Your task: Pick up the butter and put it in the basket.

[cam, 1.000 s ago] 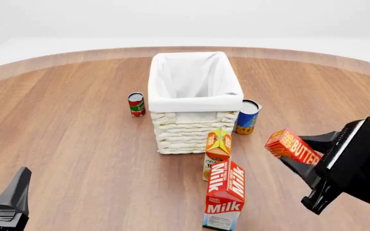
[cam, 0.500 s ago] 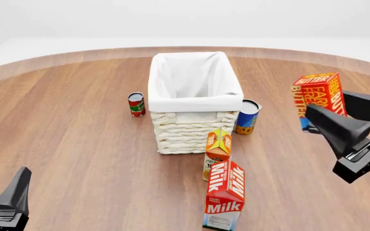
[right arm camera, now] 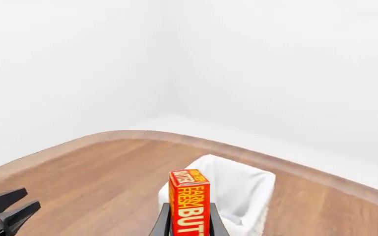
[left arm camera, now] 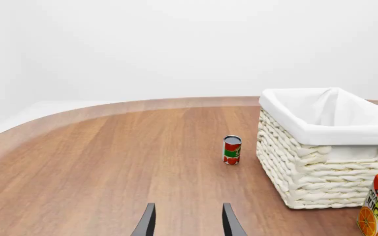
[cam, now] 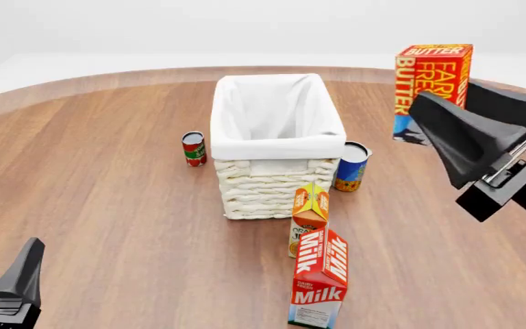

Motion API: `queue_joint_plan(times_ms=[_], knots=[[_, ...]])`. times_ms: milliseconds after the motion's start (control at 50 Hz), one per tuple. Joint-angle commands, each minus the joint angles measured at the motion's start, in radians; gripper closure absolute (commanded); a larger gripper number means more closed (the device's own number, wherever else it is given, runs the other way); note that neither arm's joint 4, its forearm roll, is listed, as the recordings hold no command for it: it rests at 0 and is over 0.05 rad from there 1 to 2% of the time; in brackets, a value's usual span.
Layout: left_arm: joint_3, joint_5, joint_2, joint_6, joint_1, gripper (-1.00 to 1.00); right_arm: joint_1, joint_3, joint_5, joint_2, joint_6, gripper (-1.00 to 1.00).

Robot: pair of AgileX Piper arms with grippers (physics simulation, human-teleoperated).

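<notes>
White walls, round wooden counter. Right gripper clamps the butter upright, high in the air, right of the basket. Left gripper idle, fingers parted, empty. Transport step: next, carry left over the basket's opening, clear of the blue can, then release.

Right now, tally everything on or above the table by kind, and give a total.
Cans: 2, a red can and a blue can
Cartons: 2, juice carton and milk carton
Butter: 1
Basket: 1
Total: 6
</notes>
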Motion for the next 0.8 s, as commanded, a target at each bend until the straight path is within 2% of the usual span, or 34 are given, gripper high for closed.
queue_joint_plan(times_ms=[20, 300, 360, 400, 500, 580, 600, 660, 680, 800], knots=[[0.0, 0.0, 0.0, 0.0, 0.0, -1.0, 0.042, -0.116, -0.073, 0.075, 0.039, 1.0], [0.0, 0.0, 0.0, 0.0, 0.0, -1.0, 0.123, -0.338, -0.038, 0.22, -0.008, 1.0], [0.0, 0.0, 0.0, 0.0, 0.0, -1.0, 0.141, -0.422, -0.002, 0.304, -0.024, 1.0], [0.0, 0.0, 0.0, 0.0, 0.0, -1.0, 0.135, -0.467, 0.016, 0.352, -0.013, 1.0], [0.0, 0.0, 0.0, 0.0, 0.0, -1.0, 0.114, -0.59, 0.097, 0.497, -0.04, 1.0], [0.0, 0.0, 0.0, 0.0, 0.0, -1.0, 0.109, -0.664, 0.166, 0.593, -0.027, 1.0], [0.0, 0.0, 0.0, 0.0, 0.0, -1.0, 0.107, -0.698, 0.201, 0.628, 0.007, 1.0], [0.0, 0.0, 0.0, 0.0, 0.0, -1.0, 0.108, -0.75, 0.237, 0.671, -0.004, 1.0], [0.0, 0.0, 0.0, 0.0, 0.0, -1.0, 0.102, -0.766, 0.246, 0.681, 0.013, 1.0], [0.0, 0.0, 0.0, 0.0, 0.0, -1.0, 0.099, -0.882, 0.335, 0.759, 0.03, 1.0]])
